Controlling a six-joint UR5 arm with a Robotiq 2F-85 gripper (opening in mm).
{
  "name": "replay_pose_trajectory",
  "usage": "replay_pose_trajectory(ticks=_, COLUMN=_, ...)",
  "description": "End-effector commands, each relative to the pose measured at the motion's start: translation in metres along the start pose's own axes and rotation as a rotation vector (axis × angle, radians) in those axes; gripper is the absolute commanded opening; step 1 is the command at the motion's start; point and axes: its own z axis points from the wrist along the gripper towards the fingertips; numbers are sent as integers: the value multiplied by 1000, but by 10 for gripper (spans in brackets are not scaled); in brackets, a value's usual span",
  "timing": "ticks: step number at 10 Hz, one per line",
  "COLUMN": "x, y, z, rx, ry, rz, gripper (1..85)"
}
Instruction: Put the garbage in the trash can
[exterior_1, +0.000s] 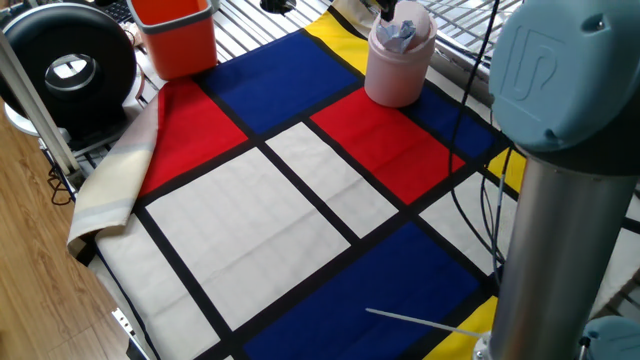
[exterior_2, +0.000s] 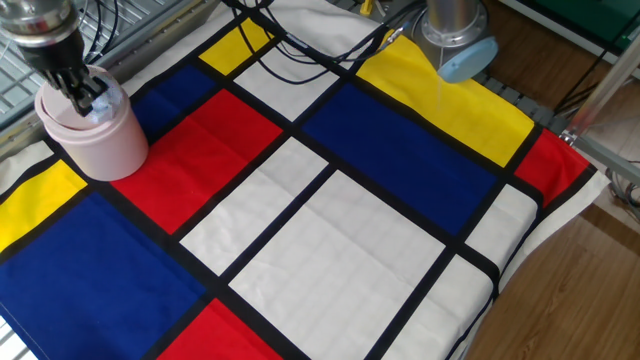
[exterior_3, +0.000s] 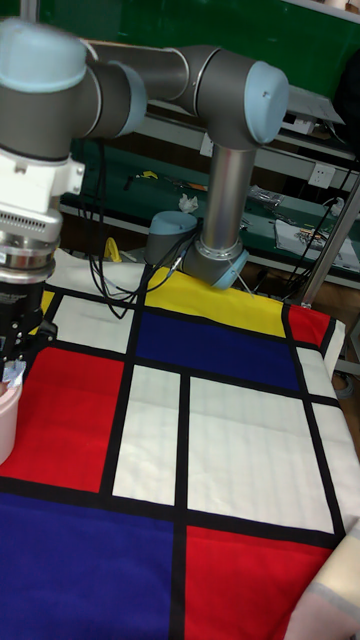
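We see gripper (exterior_2: 82, 92) pinched shut on garbage (exterior_2: 100, 103) at mouth of pink can (exterior_2: 95, 135).

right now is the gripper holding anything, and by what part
The gripper pinches the paper wad by its top edge, at the mouth of the pink bin.

Trash can: pale pink cylindrical plastic bin (exterior_1: 397, 68) (exterior_2: 92, 135) (exterior_3: 5, 425), upright on the colour-block cloth, straddling a black stripe beside a red panel at the cloth's far corner from the arm's base. Top open; rim visible.

Garbage: small crumpled wad of white-grey paper (exterior_1: 399, 33) (exterior_2: 100, 100), at the bin's mouth, protruding above the rim. Whether it rests inside the bin or hangs just over it cannot be told.
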Motion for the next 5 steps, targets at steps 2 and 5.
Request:
replay_pose_trajectory(ticks=2, x=-4, y=-2, z=19, rx=-16, ry=-29, rz=-7, gripper=10)
replay_pose_trajectory(ticks=5, x=-5, y=-1, z=19, rx=-21, ry=-30, rz=-9, gripper=10)
